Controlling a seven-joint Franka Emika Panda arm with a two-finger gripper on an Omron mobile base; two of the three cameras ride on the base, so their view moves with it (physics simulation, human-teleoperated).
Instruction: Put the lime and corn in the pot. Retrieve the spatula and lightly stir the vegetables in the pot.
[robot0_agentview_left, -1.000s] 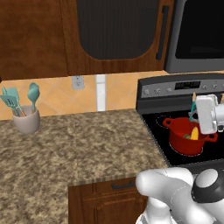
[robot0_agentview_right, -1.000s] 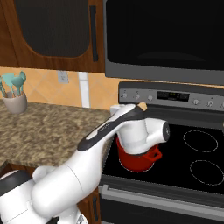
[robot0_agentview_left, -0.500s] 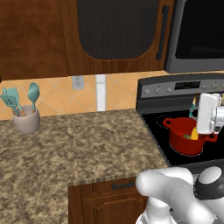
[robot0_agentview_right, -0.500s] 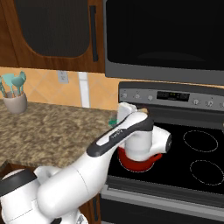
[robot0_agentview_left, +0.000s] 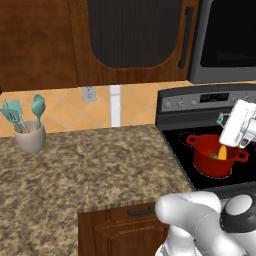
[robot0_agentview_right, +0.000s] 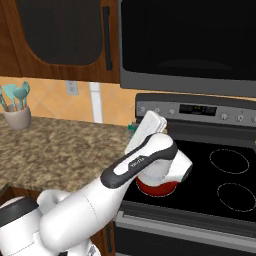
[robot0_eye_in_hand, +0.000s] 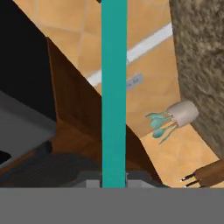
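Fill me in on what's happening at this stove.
The robot's end effector is shut on the teal spatula handle, with the hand tilted over the red pot on the stove. The yellow corn and green lime sit inside the pot, so the job is at the stirring step.

I see a speckled brown granite countertop (robot0_agentview_left: 90, 165) over wooden drawers, with an orange tiled backsplash (robot0_agentview_left: 65, 102) carrying a grey wall outlet (robot0_agentview_left: 90, 93). Dark wood cabinets (robot0_agentview_left: 135, 40) hang above. To the right I have a black glass stovetop (robot0_agentview_right: 227, 175), its control panel (robot0_agentview_right: 200, 110) and a microwave (robot0_agentview_right: 190, 42) overhead.
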